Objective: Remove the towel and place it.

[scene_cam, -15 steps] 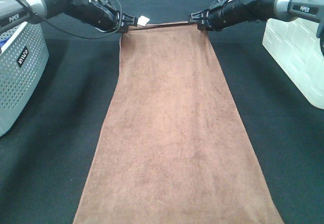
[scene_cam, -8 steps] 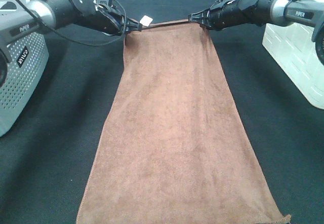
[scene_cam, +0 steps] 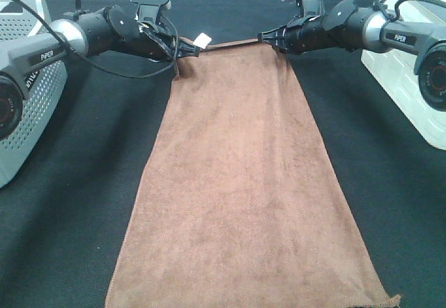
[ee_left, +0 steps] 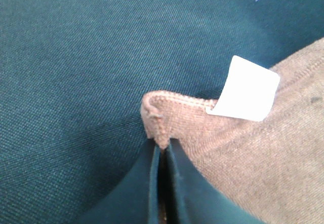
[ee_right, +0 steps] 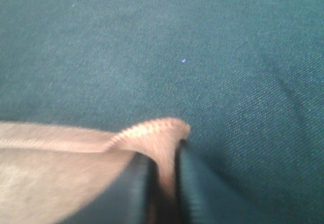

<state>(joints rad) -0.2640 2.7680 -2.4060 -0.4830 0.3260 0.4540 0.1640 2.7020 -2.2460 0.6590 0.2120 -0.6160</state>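
The brown towel (scene_cam: 237,182) lies flat and lengthwise down the middle of the dark table, with its white tag (scene_cam: 202,41) at the far edge. My left gripper (scene_cam: 187,47) is shut on the far left corner; the left wrist view shows its jaws (ee_left: 163,150) pressed tight on the stitched hem beside the tag (ee_left: 245,89). My right gripper (scene_cam: 268,36) is at the far right corner. In the blurred right wrist view the towel corner (ee_right: 157,133) stands between its fingers (ee_right: 164,158), which look slightly parted; whether they still pinch it is unclear.
A grey perforated basket (scene_cam: 28,113) stands at the left edge. A white ribbed bin (scene_cam: 411,78) sits at the right. Dark table cloth (scene_cam: 70,196) shows on both sides of the towel.
Both grippers carried the towel's far edge farther back and lower, so its near edge slid into view at the bottom. The left arm has stretched out more.
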